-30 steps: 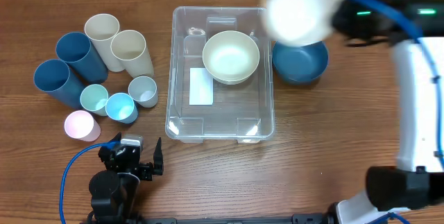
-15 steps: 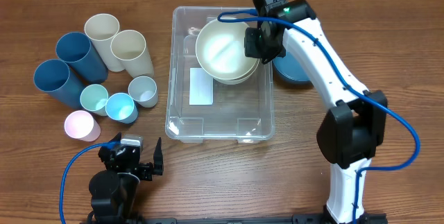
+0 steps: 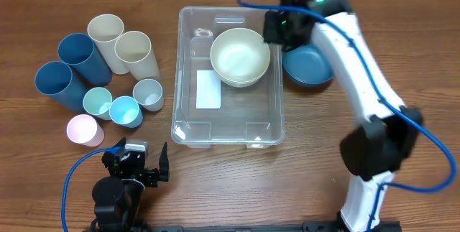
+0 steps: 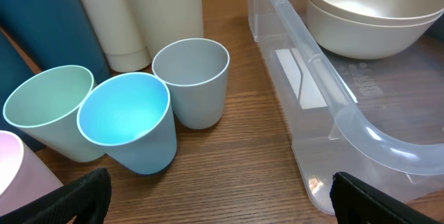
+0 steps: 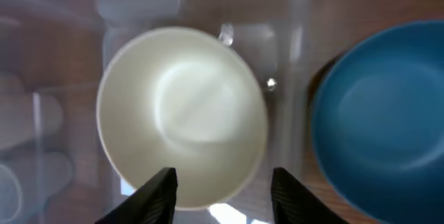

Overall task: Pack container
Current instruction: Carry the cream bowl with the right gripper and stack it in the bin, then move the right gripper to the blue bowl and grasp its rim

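Container point(image 3: 237, 113) is set mid-table, upright, lid-less. Two cream bowls point(image 3: 240, 57) are nested inside it at the far end, next to the white label point(image 3: 208, 89) on the base. Right gripper point(image 5: 223, 182) is moving by the far right rim of the top bowl with its fingers apart and nothing clamped between them, so that bowl is judged released. Left gripper point(image 4: 222, 193) is parked low at the near table edge, facing the cups, fingers spread wide and empty. Blue bowl point(image 3: 310, 65) is not packed yet and sits just beside the container's right wall. Four tall cups point(image 3: 133, 54) and four small cups point(image 3: 123, 110) are grouped to the left of the container, and none are packed. Progress is judged early, with two items in and nine left. Blue bowl is the likely next pick, being nearest the right gripper. Cups are probably to be handled by the left arm.
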### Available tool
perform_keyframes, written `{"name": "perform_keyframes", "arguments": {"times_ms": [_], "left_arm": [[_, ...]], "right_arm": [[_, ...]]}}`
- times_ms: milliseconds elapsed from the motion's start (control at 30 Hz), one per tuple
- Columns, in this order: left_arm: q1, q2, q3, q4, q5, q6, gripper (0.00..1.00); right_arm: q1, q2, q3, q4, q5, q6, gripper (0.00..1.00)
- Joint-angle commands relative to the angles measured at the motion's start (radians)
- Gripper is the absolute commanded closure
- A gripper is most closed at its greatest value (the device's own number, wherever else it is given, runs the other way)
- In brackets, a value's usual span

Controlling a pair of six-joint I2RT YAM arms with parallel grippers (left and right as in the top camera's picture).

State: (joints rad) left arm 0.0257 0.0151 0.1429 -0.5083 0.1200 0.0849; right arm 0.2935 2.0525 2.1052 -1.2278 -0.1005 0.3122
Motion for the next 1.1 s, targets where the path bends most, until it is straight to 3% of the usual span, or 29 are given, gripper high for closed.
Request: {"name": "perform_keyframes", "arguments": {"times_ms": [0,67,233,500,667,767,800,833,1067], "left_arm": [[-0.007,-0.010,-0.002,-0.002,0.004,-0.003,0.00],[-0.007,-0.010,-0.002,-0.002,0.004,-0.003,0.00],[-0.007,-0.010,-0.002,-0.002,0.004,-0.003,0.00],[-0.007,-0.010,-0.002,-0.002,0.004,-0.003,0.00],[-0.007,-0.010,-0.002,-0.002,0.004,-0.003,0.00],[-0.007,-0.010,-0.002,-0.002,0.004,-0.003,0.00],[-0.007,-0.010,-0.002,-0.002,0.004,-0.003,0.00],[-0.007,-0.010,-0.002,-0.002,0.004,-0.003,0.00],[-0.007,-0.010,-0.002,-0.002,0.004,-0.003,0.00]], "right_arm": [[-0.147,-0.162,0.051,-0.056,0.037,0.011,0.41],[-0.255,-0.164,0.048,-0.112,0.036,0.022,0.31],[-0.440,-0.093,-0.064,-0.157,0.012,0.029,0.31],[-0.437,0.031,-0.295,0.020,-0.095,-0.017,0.36],[-0.419,0.041,-0.431,0.150,-0.091,0.003,0.47],[-0.423,0.041,-0.457,0.177,-0.063,0.003,0.76],[-0.426,0.040,-0.455,0.175,-0.057,0.003,0.81],[-0.433,0.040,-0.455,0.175,-0.058,0.004,0.95],[-0.476,-0.032,-0.377,0.122,-0.057,0.033,0.96]]}}
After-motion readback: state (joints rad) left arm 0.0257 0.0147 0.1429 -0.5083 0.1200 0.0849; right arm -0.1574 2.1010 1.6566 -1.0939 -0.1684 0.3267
